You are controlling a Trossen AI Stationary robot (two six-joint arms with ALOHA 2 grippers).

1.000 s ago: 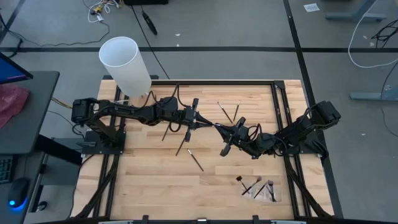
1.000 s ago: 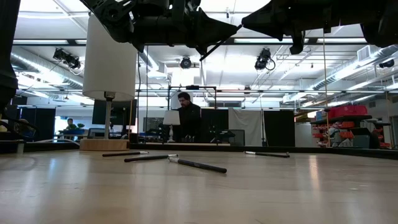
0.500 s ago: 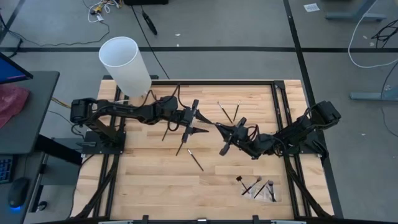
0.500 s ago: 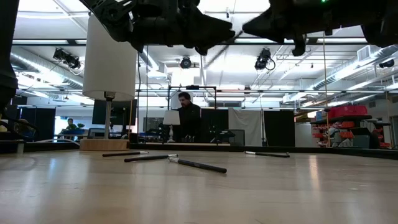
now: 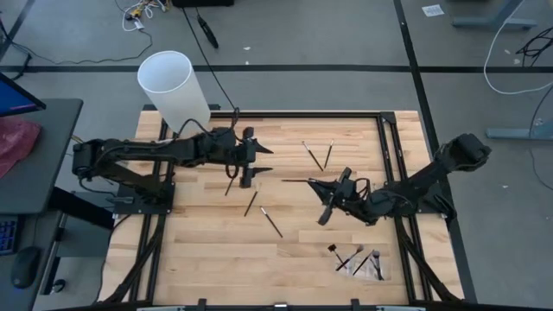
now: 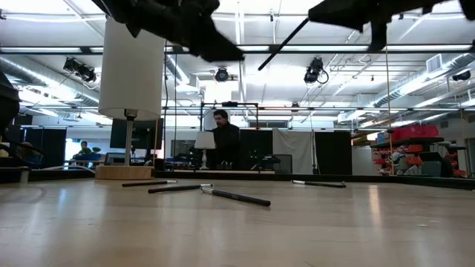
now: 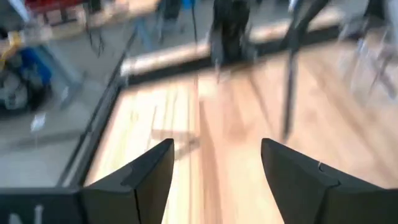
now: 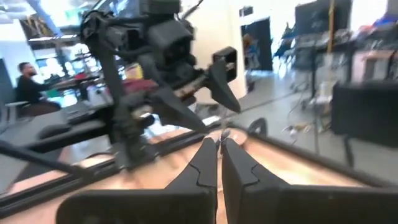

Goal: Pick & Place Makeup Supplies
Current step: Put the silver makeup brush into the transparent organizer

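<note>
Makeup brush (image 5: 296, 180) pinched in closed right gripper (image 5: 319, 184), tip projected toward left gripper (image 5: 266, 161), spread wide, empty, above bench (image 5: 216, 250).

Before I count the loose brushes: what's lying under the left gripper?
One dark brush pokes out from beneath the left gripper, flat on the table. Its far end is covered by the arm, as is anything else directly below.

Wooden table (image 5: 199, 250) carries scattered makeup brushes (image 5: 271, 221).
</note>
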